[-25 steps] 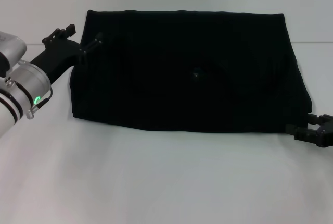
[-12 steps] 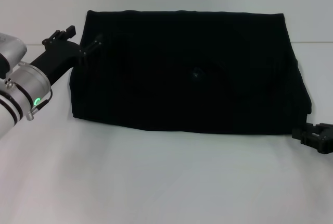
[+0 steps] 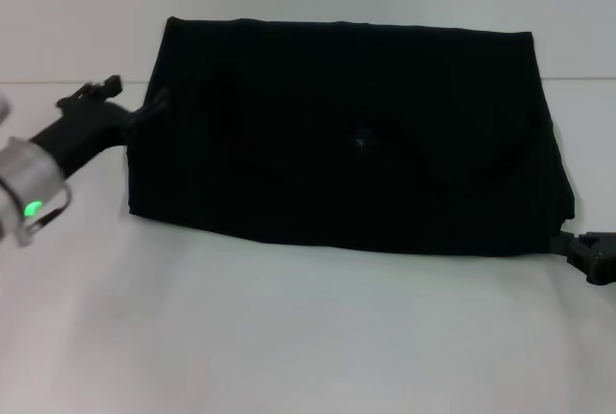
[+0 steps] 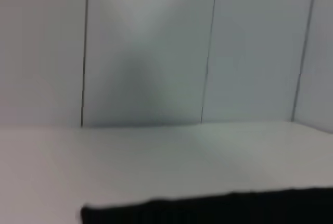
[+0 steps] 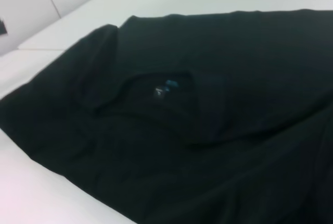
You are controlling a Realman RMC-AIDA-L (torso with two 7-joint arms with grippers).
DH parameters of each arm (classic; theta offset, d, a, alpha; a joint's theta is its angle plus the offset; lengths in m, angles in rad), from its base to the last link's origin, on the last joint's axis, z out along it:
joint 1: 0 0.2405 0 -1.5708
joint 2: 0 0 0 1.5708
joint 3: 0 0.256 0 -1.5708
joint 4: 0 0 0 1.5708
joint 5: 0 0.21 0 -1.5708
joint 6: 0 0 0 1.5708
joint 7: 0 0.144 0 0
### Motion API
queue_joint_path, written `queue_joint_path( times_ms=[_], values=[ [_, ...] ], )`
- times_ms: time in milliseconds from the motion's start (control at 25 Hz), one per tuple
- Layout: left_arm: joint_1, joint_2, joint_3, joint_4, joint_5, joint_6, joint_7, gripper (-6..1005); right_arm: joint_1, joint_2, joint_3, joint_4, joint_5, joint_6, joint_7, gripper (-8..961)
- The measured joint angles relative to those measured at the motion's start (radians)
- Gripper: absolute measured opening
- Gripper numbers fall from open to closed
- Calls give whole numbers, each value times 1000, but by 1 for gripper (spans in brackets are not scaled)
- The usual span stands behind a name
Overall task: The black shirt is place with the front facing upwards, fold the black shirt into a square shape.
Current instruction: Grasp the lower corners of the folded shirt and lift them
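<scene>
The black shirt (image 3: 351, 135) lies folded into a wide rectangle on the white table (image 3: 289, 337). No white letters show; a small neck label (image 5: 162, 89) sits near its middle. My left gripper (image 3: 135, 92) is at the shirt's left edge, well above the table, its fingers spread and nothing between them. One finger (image 3: 154, 106) is right at the cloth's edge. My right gripper (image 3: 589, 256) is at the shirt's near right corner, mostly cut off by the view's edge. The left wrist view shows only a strip of the shirt (image 4: 218, 208).
A bare white tabletop surrounds the shirt. Pale wall panels (image 4: 145, 47) stand behind the table's far edge.
My left gripper has drawn back leftward and nearer, off the shirt's left side. My right gripper has pulled back to the right, almost out of the head view.
</scene>
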Motion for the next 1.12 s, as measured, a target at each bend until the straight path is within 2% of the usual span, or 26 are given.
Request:
queue_joint_path(
  times_ms=[80,120,240,280,360,480,720,920,1120],
  values=[
    [46,20,110,56,1,25,-121,768,-4,-2,10,-3,1,-16,1,63],
    [78,38,186,91,1,47,-199,768,-6,-4,14,-4,2,-22,1,35],
    [136,107,342,160,2,124,-366,768,-11,-7,24,-5,2,-27,3,20],
    [150,141,382,173,3,163,-416,768,-13,-8,26,-5,4,-28,3,15],
    [156,192,427,181,25,212,-480,768,-15,-11,27,-5,7,-30,3,5],
    [130,228,442,187,141,228,-547,767,-15,-13,27,-5,12,-31,1,6],
    [37,233,441,151,408,196,-648,767,-9,-12,28,-5,14,-30,-1,9],
    [-6,227,443,118,496,167,-669,767,-8,-11,29,-6,23,-36,-1,11],
    [-26,210,449,104,554,111,-675,767,-9,-10,29,-5,26,-40,-2,13]
  ],
)
